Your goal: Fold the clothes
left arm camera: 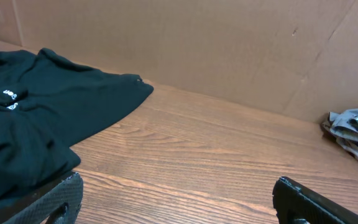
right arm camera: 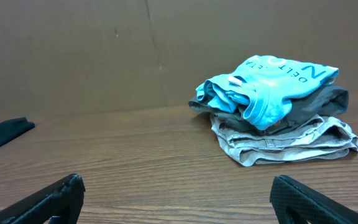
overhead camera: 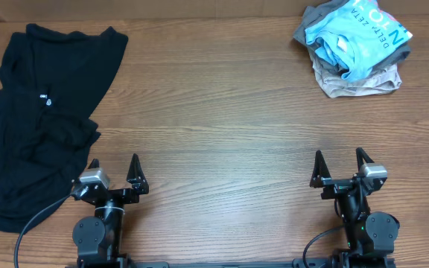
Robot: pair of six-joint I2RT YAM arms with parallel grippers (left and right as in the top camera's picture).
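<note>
A rumpled black shirt (overhead camera: 36,119) with a small white collar label lies spread at the table's left side; the left wrist view shows it (left arm camera: 42,118) ahead and to the left. At the far right corner sits a pile of clothes (overhead camera: 352,46): a light blue printed garment (right arm camera: 269,84) on top of a grey one and a beige one (right arm camera: 284,143). My left gripper (overhead camera: 113,168) stands open near the front edge, its left finger beside the shirt's edge. My right gripper (overhead camera: 339,162) is open at the front right, nothing between its fingers.
A brown cardboard wall (left arm camera: 229,43) stands along the table's far edge. Bare wooden tabletop (overhead camera: 222,112) stretches between the black shirt and the pile. Black cables trail from both grippers at the front edge.
</note>
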